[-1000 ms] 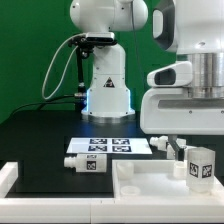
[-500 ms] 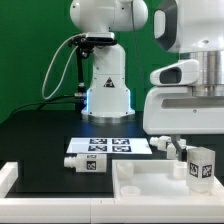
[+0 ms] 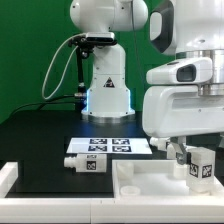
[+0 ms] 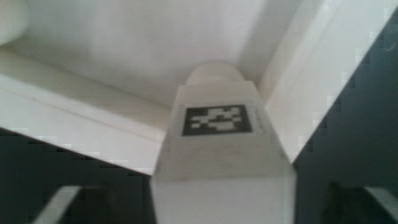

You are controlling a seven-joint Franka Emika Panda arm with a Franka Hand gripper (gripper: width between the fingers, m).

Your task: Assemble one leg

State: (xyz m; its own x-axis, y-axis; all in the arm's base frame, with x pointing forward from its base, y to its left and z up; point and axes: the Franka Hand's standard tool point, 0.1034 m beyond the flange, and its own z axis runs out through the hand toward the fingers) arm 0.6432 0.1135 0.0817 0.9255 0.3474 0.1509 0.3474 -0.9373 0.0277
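A white leg (image 3: 203, 165) with a black marker tag stands upright over the white tabletop (image 3: 150, 186) at the exterior view's right. My gripper (image 3: 192, 153) is down around its upper part. In the wrist view the leg (image 4: 217, 120) runs straight out from between my dark fingers (image 4: 64, 204) and the gripper is still open around it. Beyond the leg's end lie the white surfaces and edges of the tabletop (image 4: 125, 50). A second white leg (image 3: 86, 162) lies on its side on the black table.
The marker board (image 3: 110, 146) lies flat on the table behind the lying leg. The robot's white base (image 3: 106, 90) stands at the back with cables beside it. A white block (image 3: 6, 176) sits at the exterior view's left edge.
The arm's upper body has turned. The upright leg has stayed in place. The lying leg has not moved.
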